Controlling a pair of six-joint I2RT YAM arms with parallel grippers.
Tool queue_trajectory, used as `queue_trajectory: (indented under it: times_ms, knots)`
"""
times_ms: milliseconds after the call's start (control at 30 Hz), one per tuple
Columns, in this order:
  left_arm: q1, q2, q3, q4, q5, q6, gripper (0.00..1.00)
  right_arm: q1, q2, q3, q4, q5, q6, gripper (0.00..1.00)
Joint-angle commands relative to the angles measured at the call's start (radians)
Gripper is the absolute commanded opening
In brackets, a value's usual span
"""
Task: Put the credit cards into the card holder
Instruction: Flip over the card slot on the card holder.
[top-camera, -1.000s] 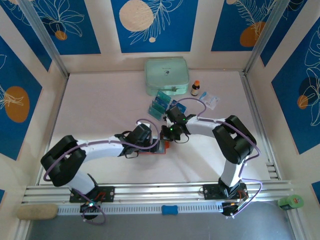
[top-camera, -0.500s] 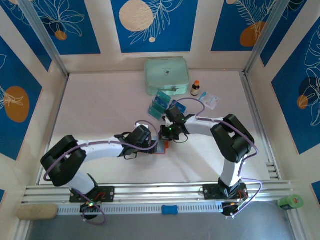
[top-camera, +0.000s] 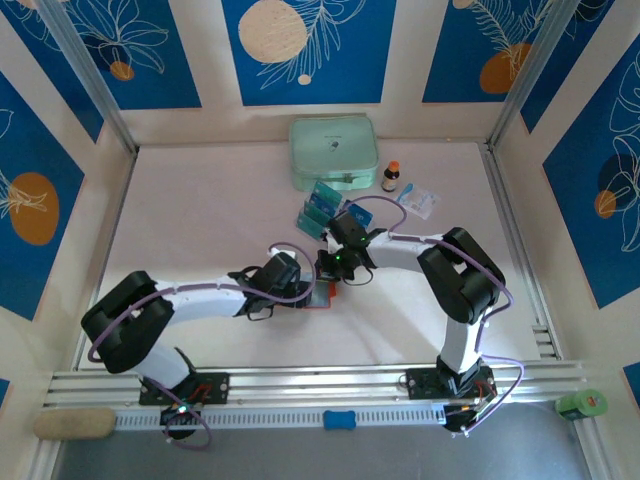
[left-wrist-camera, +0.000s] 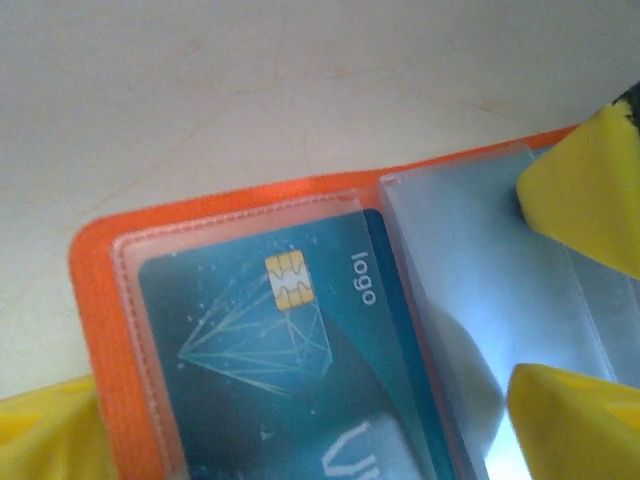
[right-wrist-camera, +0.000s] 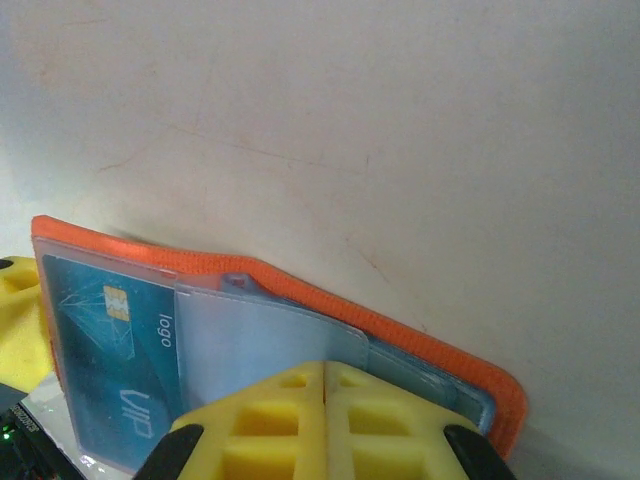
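Note:
The orange card holder (left-wrist-camera: 110, 300) lies open on the table, and a sliver of it (top-camera: 318, 303) peeks out between the two wrists. A teal credit card (left-wrist-camera: 270, 370) with a gold chip sits under the clear plastic of its left pocket (right-wrist-camera: 110, 360). My left gripper (left-wrist-camera: 310, 440) is open, with one yellow finger off each side of that pocket. My right gripper (right-wrist-camera: 327, 372) is shut, its tips resting on the clear middle pocket leaf (right-wrist-camera: 260, 340). More teal credit cards (top-camera: 318, 208) stand in a clear rack behind the arms.
A mint-green zip case (top-camera: 334, 152) lies at the back. To its right stand a small brown bottle (top-camera: 390, 176) and a white-and-blue sachet (top-camera: 420, 200). Both wrists crowd together over the holder at mid-table (top-camera: 200, 220).
My left gripper's fingers have drawn in a little. Both wrists have edged slightly left over the card holder.

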Motion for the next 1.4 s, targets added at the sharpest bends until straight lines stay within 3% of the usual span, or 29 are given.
queue_trajectory:
  times_ms: [0,333,767,1367]
  knots:
    - [-0.009,0.007,-0.029,0.032,0.025,-0.003,0.82,-0.005,-0.025,0.009,-0.013,-0.029,0.014,0.01]
    - [-0.009,0.000,-0.042,0.061,0.038,-0.010,0.76,-0.004,-0.104,-0.048,0.008,-0.001,0.053,0.12]
    - [-0.009,-0.008,-0.050,0.073,0.035,-0.012,0.75,0.010,-0.021,-0.065,0.045,-0.001,0.089,0.28]
    - [-0.009,-0.026,-0.058,0.080,0.030,-0.014,0.75,-0.022,0.007,-0.086,0.183,-0.166,0.170,0.28]
